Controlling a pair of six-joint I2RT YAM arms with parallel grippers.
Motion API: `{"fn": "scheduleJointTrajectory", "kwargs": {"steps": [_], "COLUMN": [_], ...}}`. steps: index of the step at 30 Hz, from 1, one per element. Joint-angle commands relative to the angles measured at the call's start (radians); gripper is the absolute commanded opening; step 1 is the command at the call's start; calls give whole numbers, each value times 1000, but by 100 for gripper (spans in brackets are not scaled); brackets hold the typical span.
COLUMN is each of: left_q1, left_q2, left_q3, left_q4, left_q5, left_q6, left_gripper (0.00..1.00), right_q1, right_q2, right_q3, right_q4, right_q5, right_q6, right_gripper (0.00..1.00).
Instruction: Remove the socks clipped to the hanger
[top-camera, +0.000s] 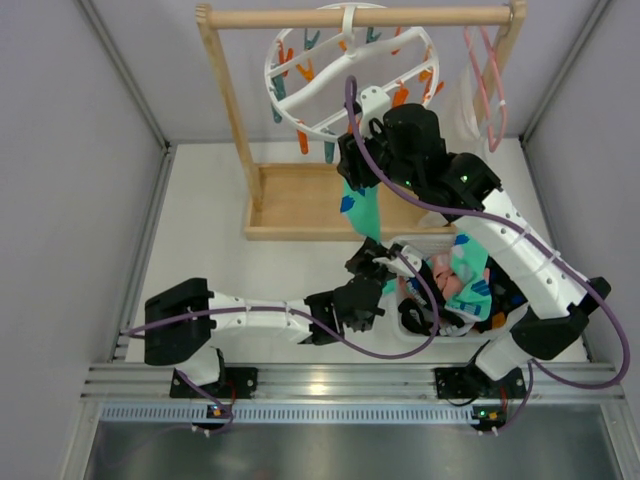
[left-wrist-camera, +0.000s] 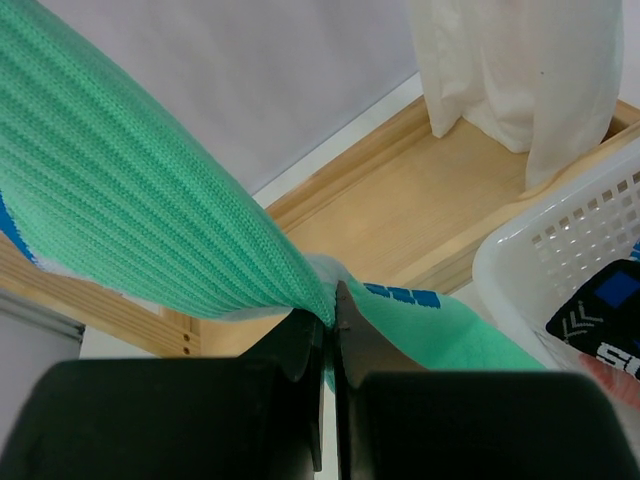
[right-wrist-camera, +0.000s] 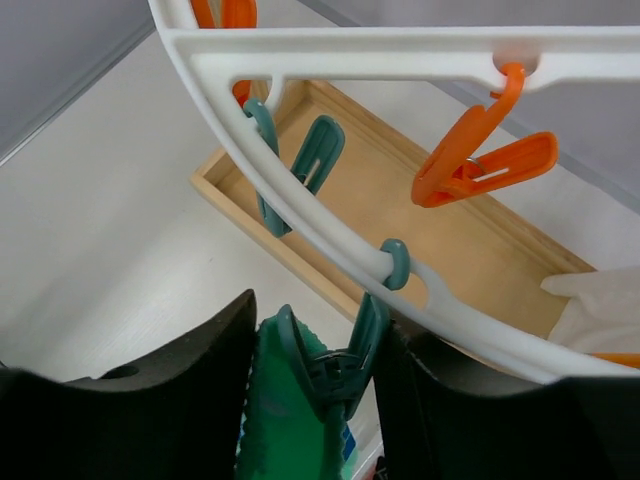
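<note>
The white ring hanger (top-camera: 290, 95) hangs from the wooden rail, with orange and teal clips on it. One teal sock (top-camera: 360, 208) hangs from its near edge. In the right wrist view, my right gripper (right-wrist-camera: 320, 335) has a finger on each side of the teal clip (right-wrist-camera: 340, 375) that pinches the sock's cuff (right-wrist-camera: 275, 420) below the ring (right-wrist-camera: 400, 45). My right gripper (top-camera: 358, 165) sits just under the ring. My left gripper (top-camera: 372, 262) is shut on the sock's lower end. Its jaws (left-wrist-camera: 330, 305) pinch the stretched teal fabric (left-wrist-camera: 150, 200).
A white basket (top-camera: 420, 243) with several removed socks (top-camera: 465, 280) sits by the right arm; its wall shows in the left wrist view (left-wrist-camera: 560, 250). The wooden frame's base tray (top-camera: 300, 205) lies below the hanger. A pink wire hanger (top-camera: 490, 70) and a white garment (left-wrist-camera: 520, 70) hang at the right.
</note>
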Motion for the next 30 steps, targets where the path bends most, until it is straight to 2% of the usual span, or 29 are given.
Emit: {"fn": "scheduleJointTrajectory", "kwargs": {"steps": [1,2,8,13,15,18,19,20,21,23,25,26,27,30], "left_q1": [-7,-8,-8,-8,-10,-17,-25,-33,-43,-97,-157,-175,-194,-256], "left_q2": [-40,-45,-63,-94,-103,-140,-167,-186,-198,-227,-241,-256,-267,-293], "left_q3": [-12,-15,-44,-71,-85,-110,-119,-134,-142,-163,-182,-205,-214,-235], "left_q4": [29,29,29,28,28,26,26,26,18,12,12,12,12,11], "left_q5": [-11,-11,-16,-24,-41,-76,-82,-87,-105,-139,-197,-212,-243,-265], "left_q6": [-18,-19,-39,-62,-68,-71,-74,-73,-62,-42,-30,-31,-45,-67], "left_gripper": [0,0,0,0,0,0,0,0,0,0,0,0,0,0], "right_q1": [-10,-9,-9,-10,-9,-10,-10,-9,-10,-9,-9,-12,-10,-9], "right_q2": [5,5,11,5,3,-6,-9,-14,-20,-32,-57,-67,-87,-156], "right_q3": [45,43,45,42,36,22,17,7,2,-10,-26,-42,-50,-108], "right_q4": [70,75,104,123,126,133,139,143,143,138,140,136,135,126], "right_q5": [10,19,-7,-24,-25,-30,-39,-45,-47,-53,-64,-73,-80,-107], "right_q6": [18,26,60,81,84,90,94,97,97,98,101,103,103,112], "right_gripper": [43,41,10,6,18,22,27,39,65,71,82,87,99,99]}}
